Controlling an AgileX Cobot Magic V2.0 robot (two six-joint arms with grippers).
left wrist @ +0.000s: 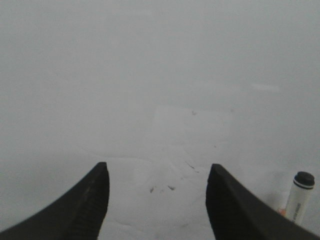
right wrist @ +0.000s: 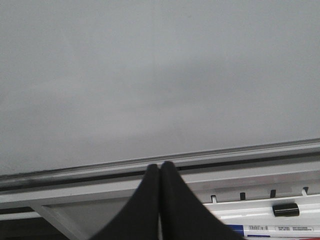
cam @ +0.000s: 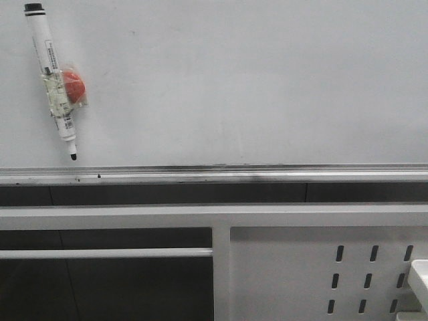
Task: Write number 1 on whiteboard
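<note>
The whiteboard (cam: 254, 80) fills the upper part of the front view, glossy and white, and no number 1 is in view on it. A white marker (cam: 55, 83) with a black cap hangs tilted at the board's upper left, strapped to a red magnet (cam: 75, 87), tip pointing down. Neither gripper shows in the front view. In the left wrist view my left gripper (left wrist: 157, 172) is open, facing the whiteboard (left wrist: 150, 60), with the capped marker (left wrist: 300, 197) off to one side. My right gripper (right wrist: 160, 166) is shut on nothing, in front of the whiteboard (right wrist: 150, 75).
A silvery rail (cam: 234, 172) runs along the board's lower edge. Below it stands a white perforated metal frame (cam: 321, 267). Small dark specks (left wrist: 170, 187) mark the board between the left fingers. Another marker (right wrist: 280, 230) lies beside the right gripper.
</note>
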